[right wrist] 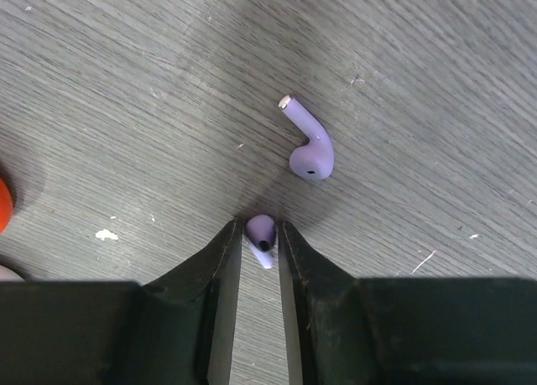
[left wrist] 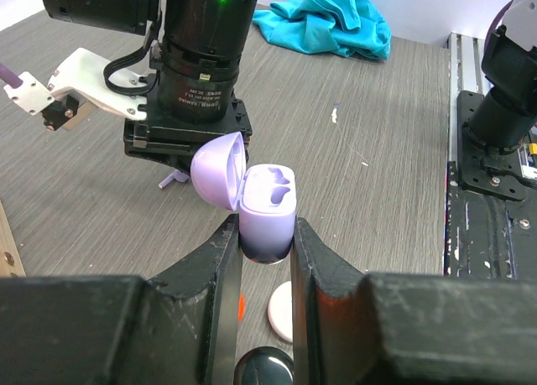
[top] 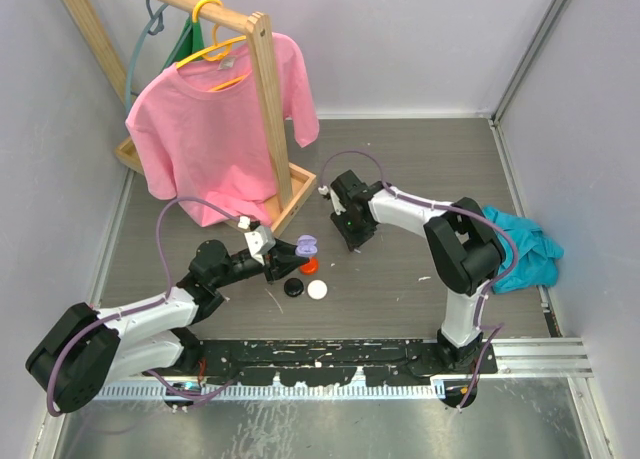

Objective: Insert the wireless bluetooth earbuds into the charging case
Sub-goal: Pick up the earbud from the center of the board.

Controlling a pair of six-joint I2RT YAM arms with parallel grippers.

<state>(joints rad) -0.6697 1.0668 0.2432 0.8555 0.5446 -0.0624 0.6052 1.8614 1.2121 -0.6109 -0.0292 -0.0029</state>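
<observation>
My left gripper (top: 297, 249) is shut on an open purple charging case (left wrist: 268, 207), lid (left wrist: 220, 169) swung back and both sockets empty, held above the table. It also shows in the top view (top: 307, 244). My right gripper (right wrist: 260, 226) points down at the table just beyond the case, its jaws closed on a purple earbud (right wrist: 261, 232). A second purple earbud (right wrist: 309, 147) lies loose on the table just past the fingertips. In the top view the right gripper (top: 352, 243) stands right of the case.
An orange round case (top: 309, 266), a black one (top: 294, 287) and a white one (top: 317, 290) lie under the left gripper. A wooden rack with a pink shirt (top: 215, 129) stands back left. A teal cloth (top: 520, 244) lies at the right.
</observation>
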